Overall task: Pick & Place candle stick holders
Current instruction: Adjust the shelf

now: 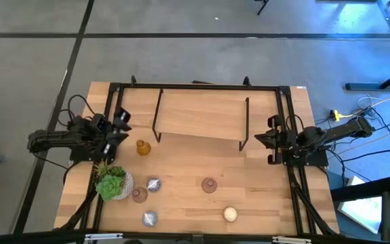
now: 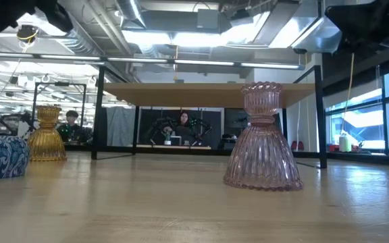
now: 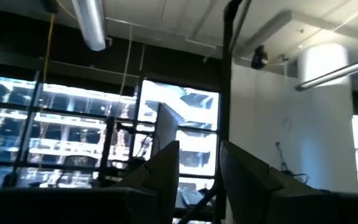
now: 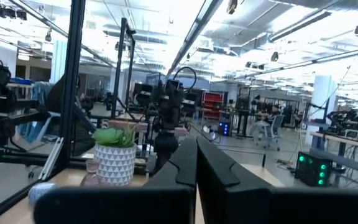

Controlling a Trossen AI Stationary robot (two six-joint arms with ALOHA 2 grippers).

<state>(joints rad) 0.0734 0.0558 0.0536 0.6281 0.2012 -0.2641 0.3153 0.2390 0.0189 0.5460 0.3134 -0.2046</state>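
Observation:
Six candle stick holders stand upright on their bases on the wooden table: an amber one (image 1: 143, 147) (image 2: 46, 135), two pink ones (image 1: 209, 185) (image 1: 139, 195), two silvery-blue round ones (image 1: 154, 184) (image 1: 149, 217) and a cream-white one (image 1: 229, 214). My left gripper (image 1: 119, 125) (image 3: 199, 180) is raised at the table's left edge, tipped upward and open, with nothing between its fingers. My right gripper (image 1: 263, 139) (image 4: 196, 168) is raised at the right edge, shut and empty. Both stand well away from every holder.
A wooden shelf (image 1: 202, 115) on black legs spans the far half of the table. A green succulent in a pale patterned pot (image 1: 112, 183) (image 4: 114, 155) stands near the left edge beside one pink holder. Bare tabletop (image 1: 263, 196) lies at the near right.

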